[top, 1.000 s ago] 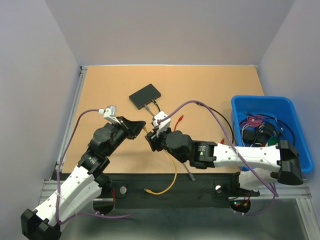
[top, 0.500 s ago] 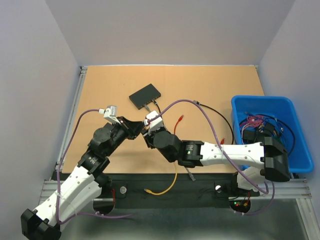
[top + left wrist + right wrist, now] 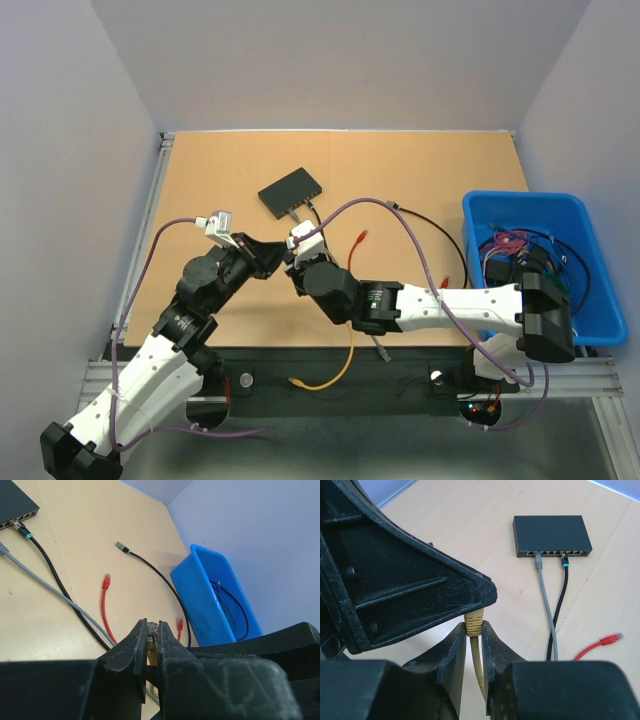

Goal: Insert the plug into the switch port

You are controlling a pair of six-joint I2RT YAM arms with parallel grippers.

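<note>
The black switch (image 3: 291, 192) lies on the wooden table, with a grey and a black cable in its ports (image 3: 552, 535). The plug (image 3: 474, 619) is the beige-yellow end of a yellow cable (image 3: 345, 365). My left gripper (image 3: 283, 256) is shut on the plug's tip (image 3: 152, 639). My right gripper (image 3: 298, 268) meets it from the right, and its jaws (image 3: 474, 626) are closing on the plug's ribbed boot just behind the left fingers (image 3: 420, 590). The plug hangs above the table, well short of the switch.
A blue bin (image 3: 590, 310) full of cables stands at the right. A red cable (image 3: 358, 238) and a long black cable (image 3: 440, 225) lie between the switch and the bin. The yellow cable trails down over the table's near edge.
My right gripper has moved left up to the left gripper and is closing its jaws on the plug's boot. The left arm has hardly moved.
</note>
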